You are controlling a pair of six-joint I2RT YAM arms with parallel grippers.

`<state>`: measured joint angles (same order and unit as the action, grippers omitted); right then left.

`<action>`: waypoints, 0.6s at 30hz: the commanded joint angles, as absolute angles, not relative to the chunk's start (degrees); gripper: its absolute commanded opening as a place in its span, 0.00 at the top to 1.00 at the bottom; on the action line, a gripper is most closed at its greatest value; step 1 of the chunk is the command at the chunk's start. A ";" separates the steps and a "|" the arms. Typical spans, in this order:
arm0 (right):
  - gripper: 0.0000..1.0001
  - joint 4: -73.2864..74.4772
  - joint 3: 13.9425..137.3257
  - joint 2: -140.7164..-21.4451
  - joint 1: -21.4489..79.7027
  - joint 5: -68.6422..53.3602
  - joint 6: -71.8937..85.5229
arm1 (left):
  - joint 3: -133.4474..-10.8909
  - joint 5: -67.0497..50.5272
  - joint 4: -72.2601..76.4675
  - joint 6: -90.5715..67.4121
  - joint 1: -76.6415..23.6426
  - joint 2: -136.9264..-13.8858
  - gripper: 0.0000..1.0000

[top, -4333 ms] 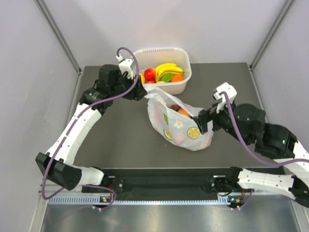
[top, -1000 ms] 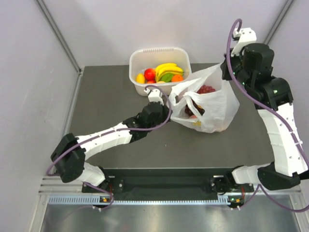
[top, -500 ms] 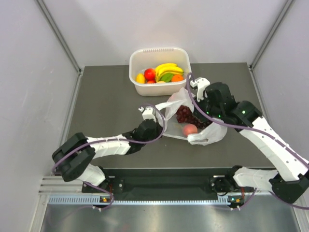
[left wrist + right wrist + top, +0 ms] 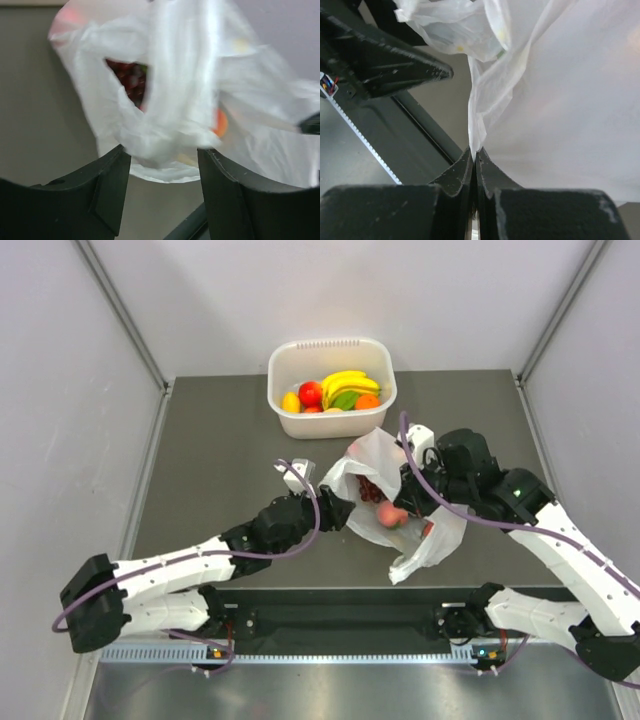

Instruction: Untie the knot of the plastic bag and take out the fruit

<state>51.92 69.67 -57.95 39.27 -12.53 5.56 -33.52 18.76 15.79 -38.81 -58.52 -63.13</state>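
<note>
1. Since half a second ago, the left gripper (image 4: 338, 510) has pushed up to the 9 o'clock rim of the plastic bag (image 4: 375, 455). The right gripper (image 4: 408, 502) has drawn toward 6 o'clock, and a loose flap of the bag now trails toward the near edge of the counter (image 4: 220, 440).
2. The left gripper's jaws stand wide apart with a bunched fold of the bag's mouth hanging between them. The blurred wrist view shows no pinch on it. It looks poised to take that rim so the mouth can be held open.
3. The right gripper's fingers are pressed together on a thin edge of the bag at its 3 o'clock side, probably to anchor the bag from the opposite side.
4. No knot can be made out, and the mouth gapes, so the untying appears done. The fruit is inside the bag: a peach (image 4: 391, 514) lies near the opening, with dark grapes (image 4: 367, 490) at its 10 o'clock.
5. The white tub (image 4: 330, 425) with its bananas (image 4: 345, 380) sits just at the bag's 12 o'clock, so room is tight there. At 6 o'clock the trailing flap lies near the counter's edge. The open counter toward 9 o'clock, beyond the left arm, looks the safest place for fruit.
</note>
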 commanded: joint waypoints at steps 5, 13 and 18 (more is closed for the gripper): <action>1.00 50.18 68.64 -57.30 40.08 -16.52 6.59 | -41.83 16.25 11.95 -30.59 -67.57 -67.49 0.43; 1.00 53.34 68.64 -56.95 40.17 -4.49 9.23 | -48.16 34.60 10.82 -26.81 -80.14 -72.69 0.44; 1.00 52.91 67.85 -56.34 40.17 -1.23 9.75 | -47.48 46.93 9.65 -26.21 -83.06 -69.70 0.43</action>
